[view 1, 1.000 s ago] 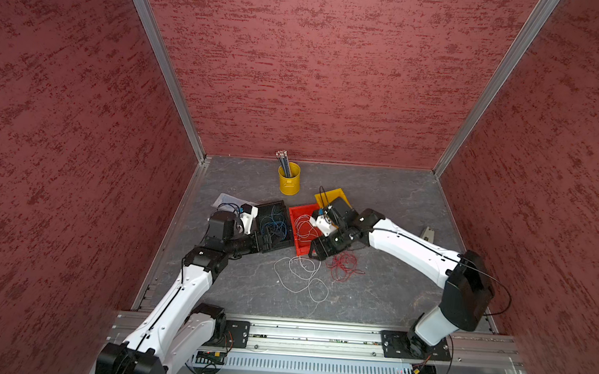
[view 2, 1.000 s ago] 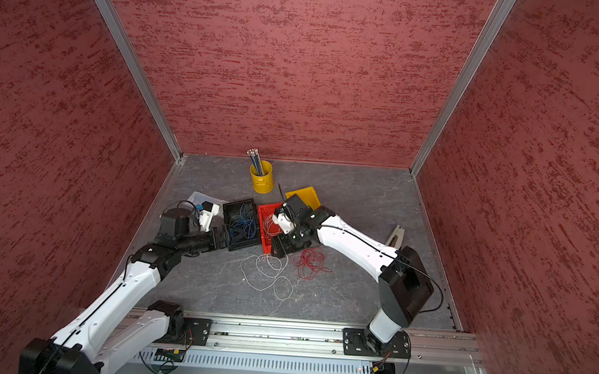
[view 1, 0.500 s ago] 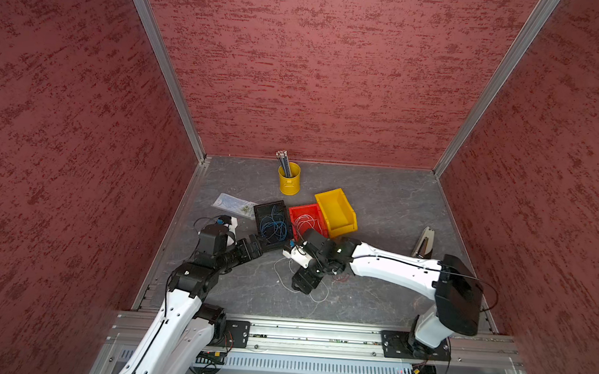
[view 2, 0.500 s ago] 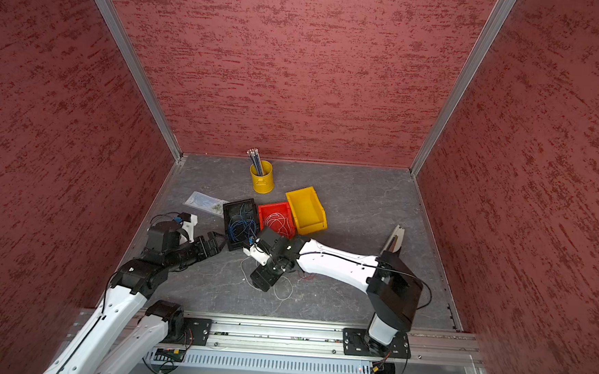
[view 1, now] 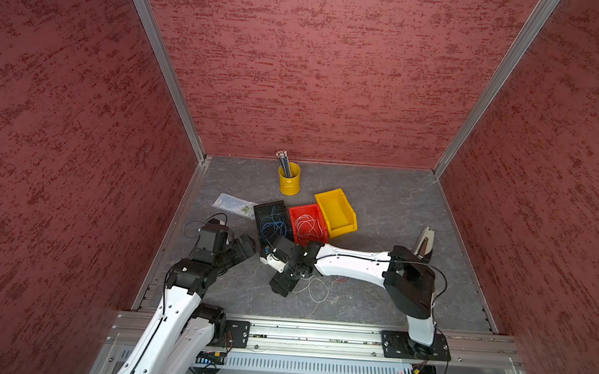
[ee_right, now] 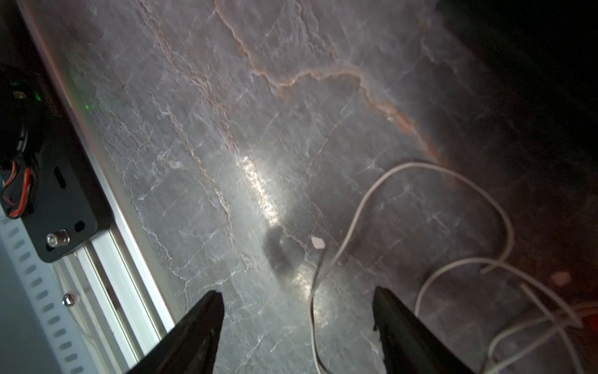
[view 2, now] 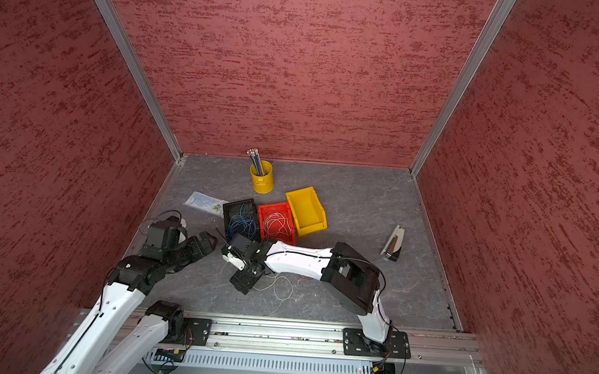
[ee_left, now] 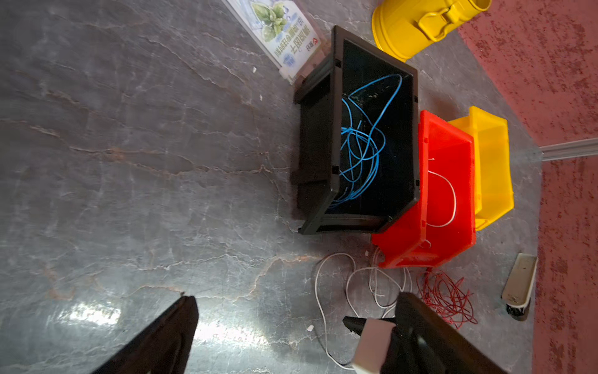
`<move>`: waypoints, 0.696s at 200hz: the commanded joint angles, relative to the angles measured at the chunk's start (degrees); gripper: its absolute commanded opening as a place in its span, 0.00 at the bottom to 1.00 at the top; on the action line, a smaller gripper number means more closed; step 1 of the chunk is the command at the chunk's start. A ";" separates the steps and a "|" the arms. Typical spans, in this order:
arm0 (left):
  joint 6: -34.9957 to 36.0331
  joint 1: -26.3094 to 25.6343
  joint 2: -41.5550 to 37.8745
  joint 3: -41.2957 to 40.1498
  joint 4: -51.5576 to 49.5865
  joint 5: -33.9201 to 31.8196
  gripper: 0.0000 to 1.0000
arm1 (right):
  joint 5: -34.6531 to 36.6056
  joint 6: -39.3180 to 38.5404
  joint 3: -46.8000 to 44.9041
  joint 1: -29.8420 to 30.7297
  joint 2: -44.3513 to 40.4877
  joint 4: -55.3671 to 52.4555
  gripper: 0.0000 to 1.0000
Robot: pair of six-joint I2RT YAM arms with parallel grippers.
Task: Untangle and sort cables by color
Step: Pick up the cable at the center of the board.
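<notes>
Jaws of both grippers stand wide apart, and neither pair holds anything. Two grippers are in view. The left gripper (ee_left: pixel 296 296) hangs over the bare table (view 1: pixel 379 200), near the black bin (ee_left: pixel 317 145). The right gripper (ee_right: pixel 296 293) points down at the loose white cables (ee_right: pixel 365 197). One white strand runs on the table between its two black, pointed fingers (ee_right: pixel 207 311) and touches neither of them; the other loops lie just beside one finger.

Three open plastic bins stand side by side and touch each other: black, then the red bin (ee_left: pixel 404 239), then the yellow bin (ee_left: pixel 492 162). Thin blue cables (ee_left: pixel 362 152) lie tangled in the black bin. White loops (view 1: pixel 308 227) lie in the red bin. A small bundle of red cables (ee_left: pixel 443 298) lies on the table in front of the red bin, beside the loose white ones. I cannot count the single strands in any colour.

One round yellow metal cup (view 1: pixel 289 185) stands near the back wall and holds several grey pencils (view 1: pixel 284 162). One flat clear packet (view 1: pixel 231 202) touches the black bin. One stapler (view 2: pixel 392 241) lies well apart from the bins. The table surface is grey and smooth like stone, with pale and brown veins.
</notes>
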 commanded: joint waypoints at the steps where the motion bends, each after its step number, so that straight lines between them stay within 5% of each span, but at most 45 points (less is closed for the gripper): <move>1: -1.03 0.59 0.20 2.27 -2.31 -3.95 1.00 | 3.83 0.62 2.87 0.11 1.55 -1.25 0.77; 91: -2.81 2.26 2.06 5.48 -7.89 -10.58 1.00 | 8.02 1.49 5.04 0.13 6.51 -0.70 0.61; 114: -2.54 2.36 2.23 5.66 -8.34 -10.44 1.00 | 8.93 1.51 4.75 0.16 6.47 -0.75 0.48; 139: -2.38 2.36 1.79 5.55 -8.07 -9.80 1.00 | 10.30 1.90 3.49 0.27 4.60 -0.16 0.14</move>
